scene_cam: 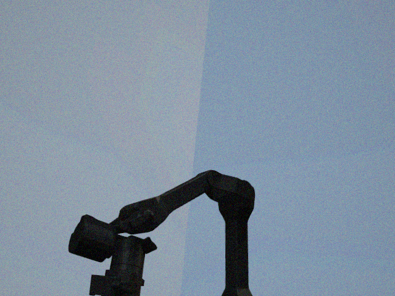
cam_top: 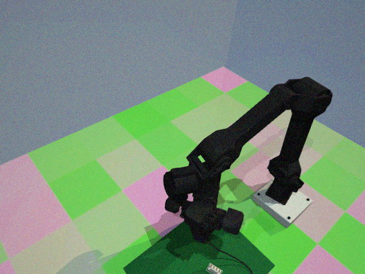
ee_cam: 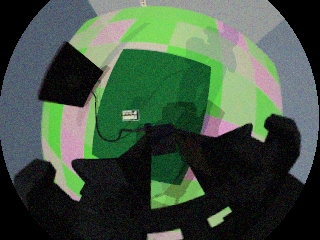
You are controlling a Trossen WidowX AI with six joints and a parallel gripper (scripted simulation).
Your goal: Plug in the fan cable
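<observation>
The green board [cam_top: 253, 256] [ee_cam: 142, 72] lies flat, cut off at the bottom of the top view. The small white four-pin header [cam_top: 215, 268] [ee_cam: 130, 118] sits on it. My gripper [cam_top: 202, 238] [ee_cam: 162, 134] is shut on the dark plug, which barely stands out from the fingertips in the wrist view. The fingertips are above the board, off to one side of the header, and the plug is apart from it. The black cable [cam_top: 235, 257] [ee_cam: 96, 117] curves from the fingertips to the black fan block [ee_cam: 70, 77]. The exterior view shows the arm down to the top of the gripper, with the fingertips out of frame.
The arm's white base plate [cam_top: 297, 206] stands behind the board at the right in the top view. The fan block stands beside the board in the wrist view. The cable loops past the header's side, and arm shadows darken part of the board.
</observation>
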